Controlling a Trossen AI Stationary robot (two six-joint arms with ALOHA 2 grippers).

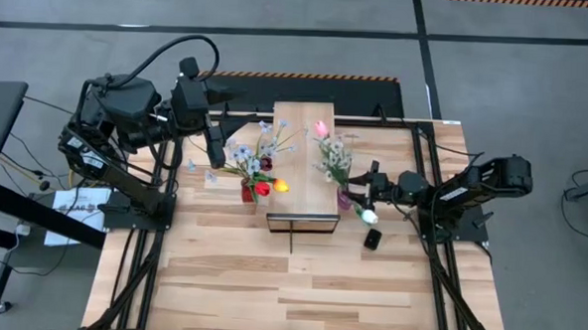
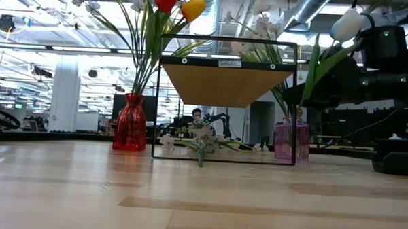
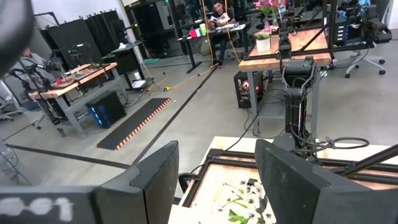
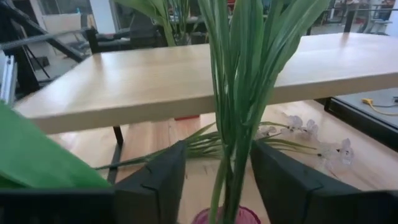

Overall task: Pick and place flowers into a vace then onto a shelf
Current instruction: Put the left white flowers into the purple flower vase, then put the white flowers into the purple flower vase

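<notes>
Slatted wooden tabletop point(image 1: 269, 283), workshop behind. Right gripper point(image 4: 214, 180) part open, straddling green stems point(image 4: 239, 93) above purple vase point(image 2: 290, 141), not clamping. White tulip point(image 1: 366, 216) beside it. Stems upright. Shelf point(image 1: 302, 165) just beyond. Left gripper point(image 3: 214, 180) part open, empty, above red vase point(image 1: 248, 191).

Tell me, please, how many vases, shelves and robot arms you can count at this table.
Vases: 2, the red vase and the purple vase
Shelves: 1, the shelf
Robot arms: 2, the left arm and the right arm
Total: 5
</notes>
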